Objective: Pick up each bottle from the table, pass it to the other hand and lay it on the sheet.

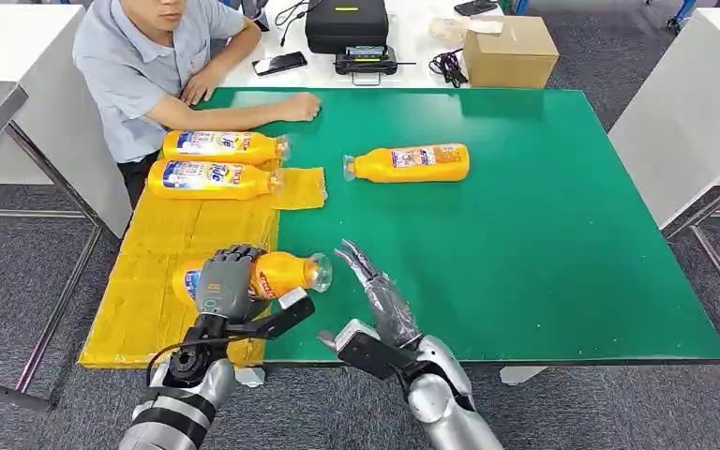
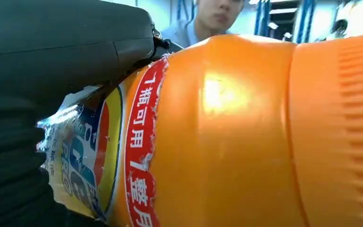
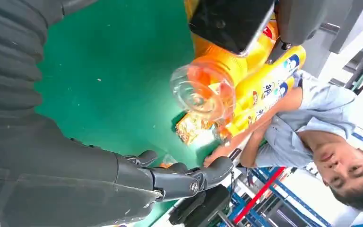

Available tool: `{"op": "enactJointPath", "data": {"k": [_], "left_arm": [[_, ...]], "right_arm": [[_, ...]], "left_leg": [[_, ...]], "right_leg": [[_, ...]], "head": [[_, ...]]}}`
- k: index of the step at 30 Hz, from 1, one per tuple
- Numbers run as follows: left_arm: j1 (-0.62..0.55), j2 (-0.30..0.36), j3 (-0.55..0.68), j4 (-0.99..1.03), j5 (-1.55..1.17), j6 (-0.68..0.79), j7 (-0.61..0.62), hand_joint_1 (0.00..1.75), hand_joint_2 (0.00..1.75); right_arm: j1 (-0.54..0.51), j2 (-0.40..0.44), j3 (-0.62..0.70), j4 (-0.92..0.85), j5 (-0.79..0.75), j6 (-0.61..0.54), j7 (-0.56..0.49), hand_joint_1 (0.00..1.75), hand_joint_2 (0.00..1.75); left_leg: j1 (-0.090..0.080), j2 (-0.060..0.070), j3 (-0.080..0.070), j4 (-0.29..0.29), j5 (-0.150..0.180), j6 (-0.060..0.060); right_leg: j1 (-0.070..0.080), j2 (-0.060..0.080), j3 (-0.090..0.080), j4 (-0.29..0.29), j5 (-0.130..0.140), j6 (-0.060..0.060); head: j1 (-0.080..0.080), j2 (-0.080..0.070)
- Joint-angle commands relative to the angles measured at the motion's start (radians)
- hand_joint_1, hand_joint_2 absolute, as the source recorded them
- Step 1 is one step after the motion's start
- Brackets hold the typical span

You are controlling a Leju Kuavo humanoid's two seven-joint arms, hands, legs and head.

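Bottle [image 1: 277, 275] is grasped in the left hand [image 1: 224, 281], long axis level, cap toward the released right hand [image 1: 375, 286], above the sheet [image 1: 150, 300] near the table's [image 1: 544, 234] front-left corner.

Two silver arms are reaching forward from below.
The left hand [image 1: 226, 279] is gripping with curled fingers; the right hand [image 1: 376, 292] is stretching out, fingers apart, holding nothing.

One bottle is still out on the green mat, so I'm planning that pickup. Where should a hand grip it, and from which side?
Probably the right hand, from above, fingers wrapped across the labelled middle of the lone bottle. It lies on its side, clear cap toward the sheet, body widest toward the other end; the cap end narrows.
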Motion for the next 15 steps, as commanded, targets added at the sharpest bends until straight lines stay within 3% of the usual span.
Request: {"op": "enactJointPath", "data": {"k": [1, 5, 6, 7, 9, 10, 14, 15], "left_arm": [[-0.091, 0.063, 0.070, 0.182, -0.052, -0.024, 0.056, 1.66, 1.75], [-0.079, 0.087, 0.088, 0.165, -0.106, -0.090, 0.084, 1.45, 1.75], [-0.083, 0.088, 0.092, 0.177, -0.105, -0.101, 0.082, 0.72, 1.75], [-0.092, 0.090, 0.101, 0.198, -0.102, -0.119, 0.081, 0.40, 1.75], [-0.103, 0.092, 0.102, 0.226, -0.105, -0.134, 0.075, 0.33, 1.75], [-0.108, 0.094, 0.100, 0.239, -0.107, -0.141, 0.072, 0.19, 1.75], [-0.118, 0.095, 0.095, 0.256, -0.111, -0.150, 0.067, 0.21, 1.75], [-0.120, 0.096, 0.094, 0.259, -0.112, -0.150, 0.066, 0.09, 1.75]], "right_arm": [[0.007, -0.016, -0.055, -0.007, -0.019, -0.034, -0.022, 0.00, 1.75], [0.045, -0.013, -0.108, -0.084, -0.024, -0.043, -0.014, 0.00, 1.75], [0.045, -0.015, -0.115, -0.086, -0.024, -0.039, -0.013, 0.00, 1.75], [0.047, -0.014, -0.120, -0.084, -0.022, -0.033, -0.014, 0.00, 1.75], [0.045, -0.012, -0.121, -0.077, -0.020, -0.026, -0.016, 0.00, 1.75], [0.044, -0.011, -0.121, -0.072, -0.020, -0.024, -0.017, 0.00, 1.75], [0.042, -0.007, -0.120, -0.064, -0.020, -0.023, -0.017, 0.00, 1.75], [0.041, -0.008, -0.119, -0.062, -0.020, -0.023, -0.017, 0.00, 1.75]], "left_leg": [[0.001, 0.001, 0.004, -0.001, -0.001, -0.002], [0.001, 0.001, 0.005, 0.000, -0.002, -0.002], [0.001, 0.000, 0.003, -0.001, -0.001, -0.002], [0.001, 0.001, 0.002, -0.001, -0.001, -0.001], [0.001, 0.002, 0.004, -0.001, -0.001, -0.002], [0.001, 0.001, 0.006, 0.000, -0.002, -0.003], [0.001, 0.002, 0.005, 0.000, -0.001, -0.002], [0.001, 0.002, 0.004, -0.001, -0.001, -0.002]], "right_leg": [[0.001, 0.000, 0.005, -0.001, -0.001, -0.002], [0.001, 0.000, 0.005, 0.000, -0.002, -0.003], [0.001, 0.000, 0.003, -0.001, -0.001, -0.002], [0.001, 0.000, 0.002, 0.000, -0.001, -0.002], [0.001, 0.001, 0.003, -0.001, -0.001, -0.002], [0.002, 0.000, 0.006, -0.001, -0.002, -0.003], [0.001, 0.001, 0.004, -0.001, -0.001, -0.002], [0.001, 0.001, 0.004, -0.001, 0.000, -0.002]], "head": [[0.000, 0.000], [0.000, 0.000], [0.000, 0.000], [0.000, 0.000], [0.000, 0.000], [0.000, 0.000], [0.000, 0.000], [0.000, 0.000]]}}
